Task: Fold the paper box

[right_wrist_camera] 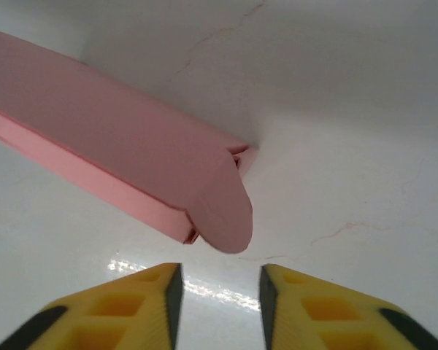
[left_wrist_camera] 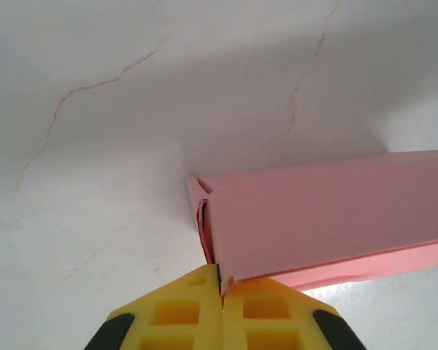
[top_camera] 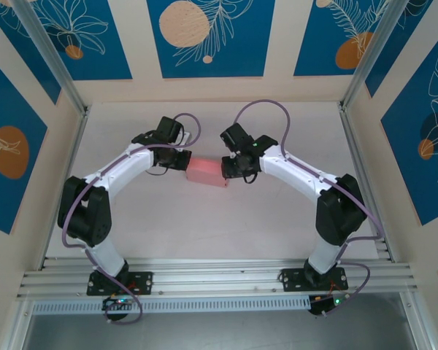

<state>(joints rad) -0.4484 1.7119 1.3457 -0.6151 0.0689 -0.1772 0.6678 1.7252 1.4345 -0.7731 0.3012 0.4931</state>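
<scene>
From above, the paper box (top_camera: 206, 172) lies midway across the worktop (top_camera: 204, 240), between the left tool (top_camera: 182, 160) and the right tool (top_camera: 230, 168). Left wrist: the left tool (left_wrist_camera: 221, 310), pressed together, pinches the paper box (left_wrist_camera: 328, 219) at its near corner edge. Right wrist: the right tool (right_wrist_camera: 220, 306) stands spread, the rounded flap (right_wrist_camera: 223, 211) of the paper box (right_wrist_camera: 117, 153) just ahead of it

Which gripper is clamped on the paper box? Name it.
The left gripper, pinched shut on the paper box; the right gripper stands open, short of it.
</scene>
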